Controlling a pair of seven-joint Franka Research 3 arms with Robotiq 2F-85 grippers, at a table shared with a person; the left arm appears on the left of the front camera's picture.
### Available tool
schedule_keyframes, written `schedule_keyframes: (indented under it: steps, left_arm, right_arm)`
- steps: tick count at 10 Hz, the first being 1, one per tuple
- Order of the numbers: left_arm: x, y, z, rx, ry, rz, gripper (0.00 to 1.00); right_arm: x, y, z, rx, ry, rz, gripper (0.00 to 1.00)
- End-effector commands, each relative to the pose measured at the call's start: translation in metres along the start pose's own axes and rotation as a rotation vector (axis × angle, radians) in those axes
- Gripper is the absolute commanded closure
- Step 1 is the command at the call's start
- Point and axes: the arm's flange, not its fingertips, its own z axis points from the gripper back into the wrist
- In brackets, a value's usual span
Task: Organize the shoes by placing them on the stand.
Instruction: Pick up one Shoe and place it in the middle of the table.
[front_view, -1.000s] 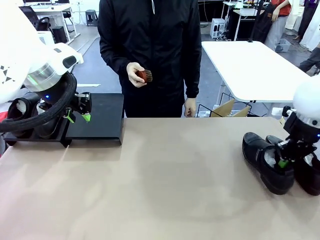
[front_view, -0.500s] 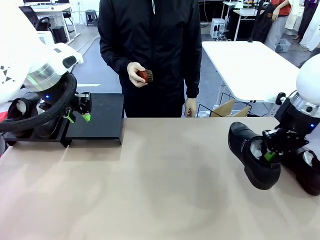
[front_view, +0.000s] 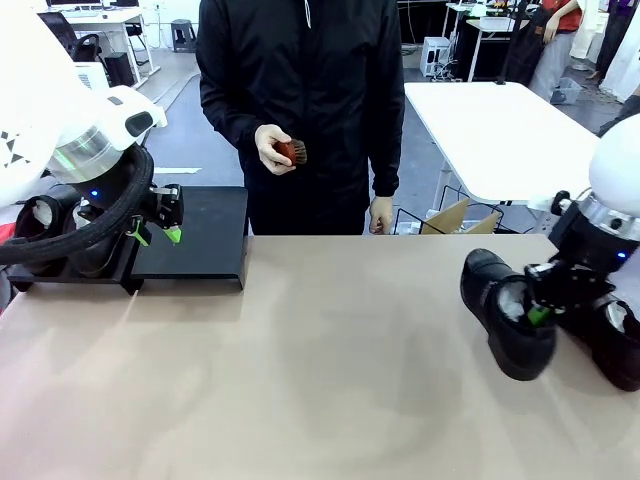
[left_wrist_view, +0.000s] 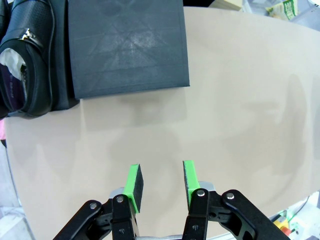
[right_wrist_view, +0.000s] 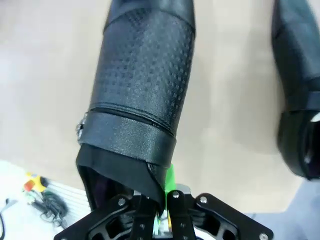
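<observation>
My right gripper (front_view: 540, 316) is shut on the collar of a black shoe (front_view: 505, 318), which it holds tilted just above the table. In the right wrist view this textured shoe (right_wrist_view: 142, 80) runs away from my gripper (right_wrist_view: 162, 201). A second shoe (front_view: 612, 342) lies on the table right beside it, and shows as a shoe (right_wrist_view: 300, 75) at the right edge of the wrist view. At the far left, my left gripper (front_view: 162, 228) hovers open and empty over the black stand (front_view: 200, 240). Beside it, more shoes (front_view: 40, 228) sit on the matching stand. From the left wrist, my gripper (left_wrist_view: 161, 180) looks down on the stand (left_wrist_view: 127, 47) and a shoe (left_wrist_view: 30, 55).
A person in a black jacket stands at the far edge, holding a small reddish-brown object (front_view: 288, 152) in one hand. The tan tabletop (front_view: 330, 360) between stand and shoes is bare. A white table (front_view: 500, 130) and a cardboard box (front_view: 455, 218) stand behind.
My right gripper has lifted the shoe off the table and swung it left, away from the second shoe. The left arm has not moved.
</observation>
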Motion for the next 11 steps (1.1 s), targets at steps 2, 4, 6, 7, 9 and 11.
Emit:
schedule_keyframes:
  steps: [2,4,6,7,9,11]
  left_arm:
    - [-0.001,0.002,0.0,-0.02,-0.007,0.004,0.55]
    - [-0.001,0.002,0.0,-0.02,-0.007,0.004,0.55]
    - [-0.001,0.002,0.0,-0.02,-0.007,0.004,0.55]
    - [-0.001,0.002,0.0,-0.02,-0.007,0.004,0.55]
    - [-0.001,0.002,0.0,-0.02,-0.007,0.004,0.55]
    - [-0.001,0.002,0.0,-0.02,-0.007,0.004,0.55]
  right_arm:
    - [-0.043,0.119,-0.017,0.014,-0.043,0.007,1.0]
    - [-0.054,0.174,-0.05,0.065,-0.007,-0.032,1.0]
    - [-0.058,0.207,-0.076,0.103,-0.044,-0.08,1.0]
    - [-0.057,0.22,-0.093,0.097,-0.04,-0.068,1.0]
    - [-0.056,0.236,-0.116,0.089,-0.004,-0.014,1.0]
    - [-0.055,0.238,-0.119,0.086,0.018,0.015,0.86]
